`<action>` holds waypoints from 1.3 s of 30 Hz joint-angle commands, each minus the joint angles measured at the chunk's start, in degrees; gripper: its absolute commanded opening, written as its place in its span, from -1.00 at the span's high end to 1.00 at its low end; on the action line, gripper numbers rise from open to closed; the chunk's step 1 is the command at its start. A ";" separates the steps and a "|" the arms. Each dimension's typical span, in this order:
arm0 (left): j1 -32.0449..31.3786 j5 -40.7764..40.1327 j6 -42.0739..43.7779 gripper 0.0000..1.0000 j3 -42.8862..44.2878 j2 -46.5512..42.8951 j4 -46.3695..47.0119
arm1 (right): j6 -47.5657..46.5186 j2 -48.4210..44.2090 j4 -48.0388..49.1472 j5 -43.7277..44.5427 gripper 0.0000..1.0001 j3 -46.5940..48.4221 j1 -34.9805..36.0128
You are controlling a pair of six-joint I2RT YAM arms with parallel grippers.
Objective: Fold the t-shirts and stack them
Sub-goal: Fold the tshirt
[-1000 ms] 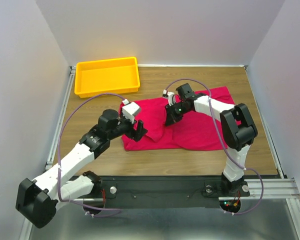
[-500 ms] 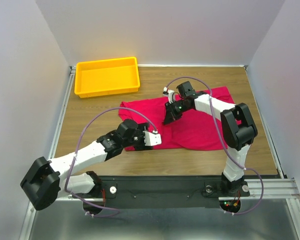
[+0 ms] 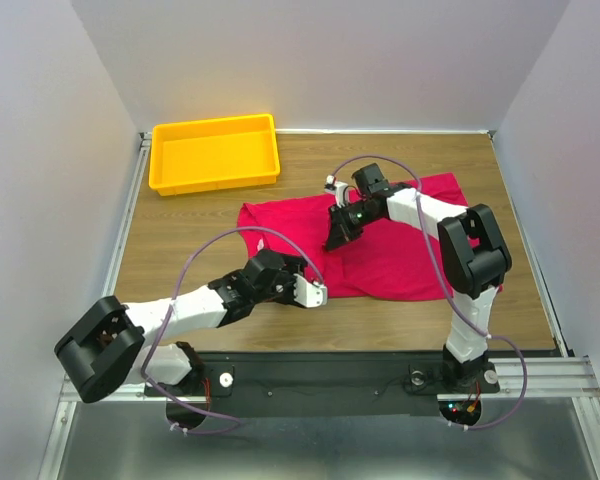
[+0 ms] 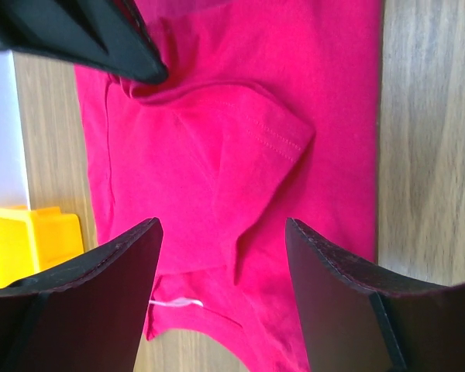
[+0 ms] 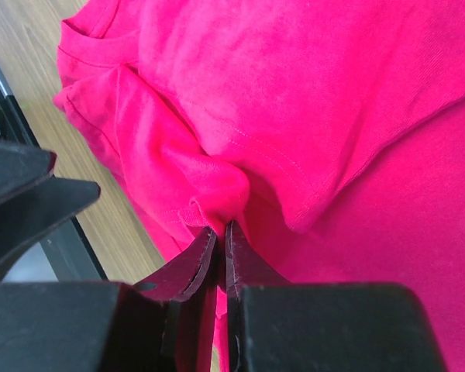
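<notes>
A crimson t-shirt (image 3: 400, 255) lies spread across the middle and right of the table. My right gripper (image 3: 336, 238) is shut on a bunched fold of it near its middle. In the right wrist view the jaws (image 5: 221, 229) pinch that fold of the t-shirt (image 5: 310, 101) tightly. My left gripper (image 3: 302, 288) hovers open over the shirt's near left part. In the left wrist view its gripper (image 4: 221, 232) frames the t-shirt (image 4: 240, 147), a folded sleeve and the white neck label (image 4: 177, 302), with nothing between the fingers.
A yellow tray (image 3: 215, 152) stands at the back left, and its corner (image 4: 31, 240) shows in the left wrist view. Bare wood lies left of the shirt and along the near edge. Walls close in the left, right and back.
My left arm has swung from the shirt's left part toward its near edge and dropped lower, still open. The right gripper has held its fold in place.
</notes>
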 commanded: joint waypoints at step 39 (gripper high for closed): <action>-5.15 -4.14 -0.76 0.40 2.05 10.98 15.06 | 2.13 0.93 0.15 -4.55 0.78 2.18 -1.42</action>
